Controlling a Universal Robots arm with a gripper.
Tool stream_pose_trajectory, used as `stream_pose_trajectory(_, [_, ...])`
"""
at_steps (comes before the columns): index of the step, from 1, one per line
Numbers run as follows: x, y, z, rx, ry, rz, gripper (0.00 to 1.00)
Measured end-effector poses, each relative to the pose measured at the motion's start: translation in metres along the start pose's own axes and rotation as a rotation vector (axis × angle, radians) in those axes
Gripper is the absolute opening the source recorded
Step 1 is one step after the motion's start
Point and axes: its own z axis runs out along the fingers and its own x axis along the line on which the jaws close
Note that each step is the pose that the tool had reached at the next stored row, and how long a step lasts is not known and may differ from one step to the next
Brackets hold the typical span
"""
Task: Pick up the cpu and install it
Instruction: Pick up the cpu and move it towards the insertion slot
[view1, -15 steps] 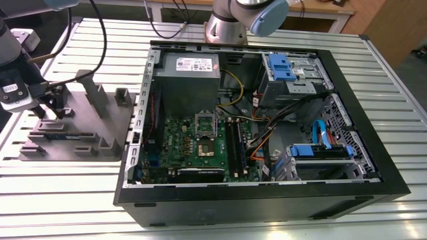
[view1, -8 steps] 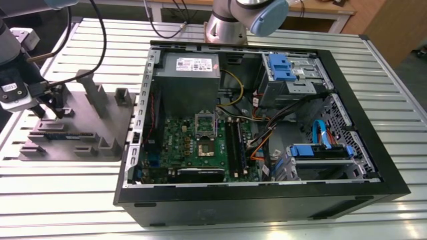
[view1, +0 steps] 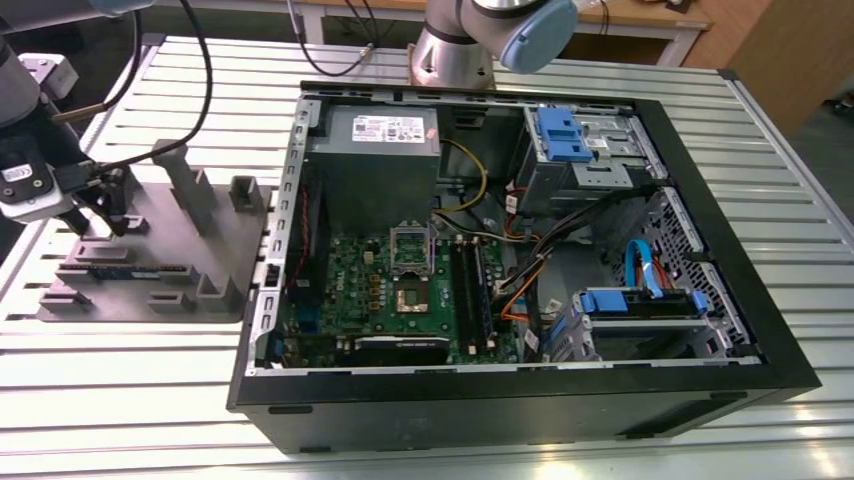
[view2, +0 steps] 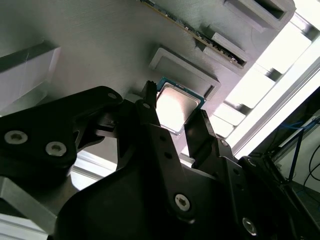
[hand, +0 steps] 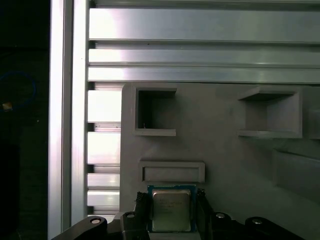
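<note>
The cpu (hand: 171, 211), a small square chip with a silvery top and green rim, sits low over the grey moulded tray (hand: 235, 165), beside a raised rectangular ridge. My gripper (hand: 171, 196) has one black finger against each of two opposite edges of the chip, shut on it. In the second wrist view the cpu (view2: 176, 104) shows between the same fingers (view2: 150, 107) of my gripper (view2: 175, 111). In the exterior view my gripper (view1: 104, 222) hangs over the tray (view1: 187, 235) at the exterior view's left. The metal-framed socket (view1: 411, 296) lies open on the motherboard inside the computer case (view1: 521, 390).
A memory stick (view1: 120, 270) stands in a tray slot near my gripper. The case also holds a grey power supply (view1: 380, 135), blue drive cages (view1: 581, 135) and loose cables. A robot arm base (view1: 461, 45) stands behind the case. Ribbed aluminium table (view1: 134, 400) all around.
</note>
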Motion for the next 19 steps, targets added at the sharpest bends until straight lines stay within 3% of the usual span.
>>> stream_pose_trajectory(4, [0.0000,0.0000,-0.0008,-0.0001,-0.0001,0.000,0.47])
stream_pose_trajectory(5, [0.0000,0.0000,-0.0033,0.0004,-0.0001,0.000,0.47])
stream_pose_trajectory(6, [-0.0001,0.0001,-0.0037,0.0058,-0.0001,0.000,0.47])
stream_pose_trajectory(19, [-0.0001,0.0001,-0.0048,0.0081,-0.0001,0.000,0.47])
